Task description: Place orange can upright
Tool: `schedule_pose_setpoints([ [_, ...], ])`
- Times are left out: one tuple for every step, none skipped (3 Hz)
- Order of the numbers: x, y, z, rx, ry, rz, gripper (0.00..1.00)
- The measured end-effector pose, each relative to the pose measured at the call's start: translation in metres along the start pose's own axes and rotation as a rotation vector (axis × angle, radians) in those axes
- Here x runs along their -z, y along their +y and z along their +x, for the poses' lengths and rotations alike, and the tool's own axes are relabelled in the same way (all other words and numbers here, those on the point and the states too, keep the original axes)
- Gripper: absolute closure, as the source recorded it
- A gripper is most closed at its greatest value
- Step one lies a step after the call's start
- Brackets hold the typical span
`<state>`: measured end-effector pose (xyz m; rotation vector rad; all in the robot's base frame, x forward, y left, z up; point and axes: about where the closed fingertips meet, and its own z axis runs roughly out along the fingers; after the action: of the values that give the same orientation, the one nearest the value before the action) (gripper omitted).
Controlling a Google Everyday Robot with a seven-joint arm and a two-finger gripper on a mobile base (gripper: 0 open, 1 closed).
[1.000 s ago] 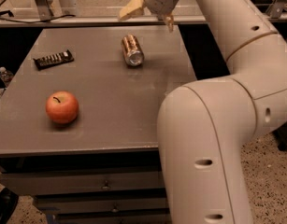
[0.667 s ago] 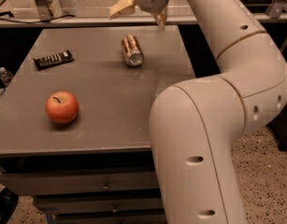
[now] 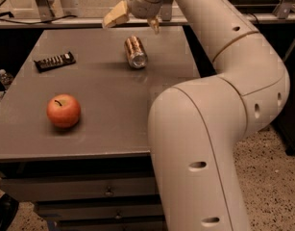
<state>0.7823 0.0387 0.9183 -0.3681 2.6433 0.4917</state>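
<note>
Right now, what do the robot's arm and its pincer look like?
The arm is cream-white, made of thick rounded segments with small dark oval holes and a thin seam at one joint. The pincer, above the far edge of the table near the orange can, has pale tan fingers. No cables show.

The can [image 3: 135, 52] is copper-orange with a silver end, the apple [image 3: 63, 110] orange-red, the table [image 3: 113, 114] grey; the tan-fingered gripper [image 3: 131, 26] hangs just beyond the can.
</note>
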Motion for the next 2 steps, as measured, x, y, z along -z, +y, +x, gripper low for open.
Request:
schedule_pose_setpoints([
  [-0.017,-0.004,0.010,0.040,0.029,0.024,0.00],
  [-0.030,-0.003,0.020,0.070,0.064,0.031,0.00],
])
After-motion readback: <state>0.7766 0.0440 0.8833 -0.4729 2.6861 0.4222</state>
